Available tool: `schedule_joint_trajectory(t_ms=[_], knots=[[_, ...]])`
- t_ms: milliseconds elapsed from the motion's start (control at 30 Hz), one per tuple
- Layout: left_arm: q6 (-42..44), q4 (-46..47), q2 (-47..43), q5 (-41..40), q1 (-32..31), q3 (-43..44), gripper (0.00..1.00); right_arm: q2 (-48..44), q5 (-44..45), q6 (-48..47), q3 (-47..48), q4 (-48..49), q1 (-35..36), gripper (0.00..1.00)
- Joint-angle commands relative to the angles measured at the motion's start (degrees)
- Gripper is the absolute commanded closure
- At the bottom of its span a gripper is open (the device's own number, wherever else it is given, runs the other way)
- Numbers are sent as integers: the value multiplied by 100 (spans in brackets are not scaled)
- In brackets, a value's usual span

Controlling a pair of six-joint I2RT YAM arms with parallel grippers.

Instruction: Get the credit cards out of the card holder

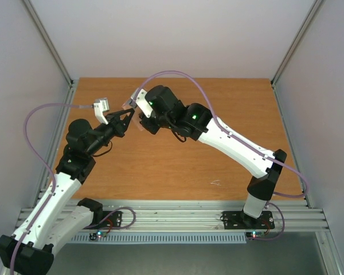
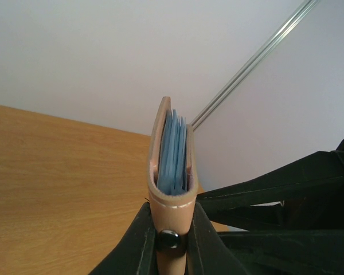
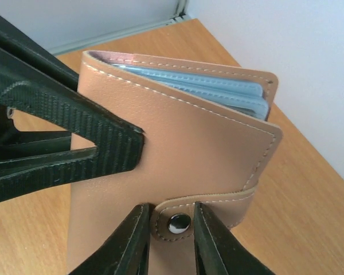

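Observation:
The card holder is folded shut, taupe outside, and held off the table. My left gripper is shut on its side edge, one finger on each face, and its ribbed finger also shows in the right wrist view. Light blue inner pockets show at the holder's open top edge. The credit cards are hidden inside. My right gripper has its fingers closing on both sides of the snap strap, which is still buttoned. In the top view both grippers meet above the table's far left part.
The wooden table lies under both arms, with white walls on three sides. A metal corner post rises behind the holder. A small pale scuff marks the table near the right arm's base.

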Motion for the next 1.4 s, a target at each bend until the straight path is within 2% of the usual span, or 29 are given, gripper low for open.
schedule_joint_trajectory(t_ms=[0, 167, 300, 500, 700, 767, 800, 900, 933, 1000, 1067, 1100, 1200, 1367], knots=[[-27, 554, -46, 42, -9, 57, 100, 70, 539, -139, 207, -28, 40, 80], [-9, 578, -41, 54, -13, 74, 100, 176, 883, -243, 245, -123, 40, 88], [2, 579, -37, 56, -9, 88, 100, 199, 1321, -307, 233, -116, 40, 98], [60, 557, -34, 134, -9, 72, 100, 151, 1994, -540, 188, -83, -26, 99], [792, 317, -155, 567, -10, -109, 100, -138, 1935, -182, 106, -453, -832, 99], [1155, 261, -194, 811, -9, -158, 100, -298, 1573, -10, 55, -607, -1169, 99], [1253, 217, -202, 876, -9, -166, 100, -361, 1110, 60, 73, -736, -1340, 99], [1364, 175, -195, 915, -13, -170, 100, -535, -1058, -181, 104, -1172, -1628, 99], [1343, 217, -191, 947, -9, -170, 100, -626, -1632, -297, 72, -1261, -1636, 95], [1384, 349, -179, 1151, -9, -162, 100, -737, -2620, -310, -29, -1305, -1723, 66], [1577, 463, -190, 1465, -9, -142, 100, -790, -3492, -136, -61, -1300, -1895, 49], [1694, 476, -190, 1600, -9, -117, 100, -791, -3858, -43, -47, -1292, -1963, 46], [2243, 306, -214, 1782, -9, -26, 100, -858, -4354, 156, -108, -1130, -2133, 41], [2610, 181, -253, 2142, 4, 45, 100, -846, -4672, 313, -169, -947, -2158, 41]])
